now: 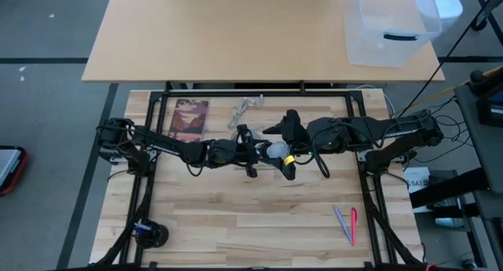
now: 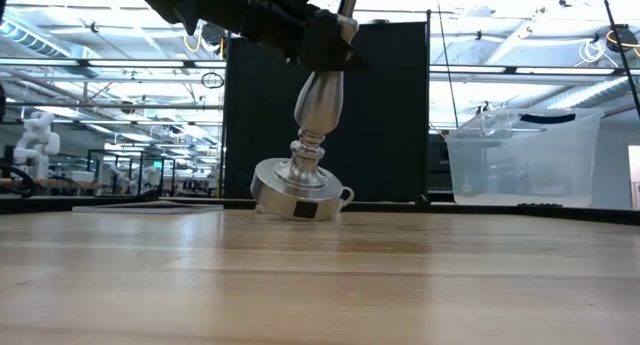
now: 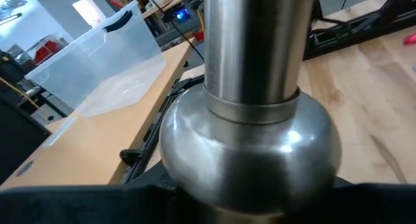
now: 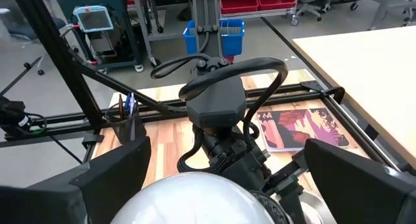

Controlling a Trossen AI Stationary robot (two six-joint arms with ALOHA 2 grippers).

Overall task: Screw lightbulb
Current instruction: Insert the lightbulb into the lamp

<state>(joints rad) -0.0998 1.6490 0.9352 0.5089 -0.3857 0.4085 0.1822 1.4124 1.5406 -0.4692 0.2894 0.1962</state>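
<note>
Gripping the stand [image 2: 303,150], the left jaws [image 1: 250,151] were closed; the lightbulb [image 4: 195,199] was between the open right jaws [image 1: 280,153].

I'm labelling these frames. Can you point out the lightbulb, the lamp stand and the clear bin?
lightbulb [image 4: 192,198]: right wrist view, top of white globe.
lamp stand [image 2: 297,188]: low view, round base.
clear bin [image 2: 520,165]: low view, front wall.

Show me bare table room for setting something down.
Free: the near planks between the cup and the pens. Crowded: mid-table, where the left claw and right claw meet at the lightbulb and stand, beside the book.
</note>
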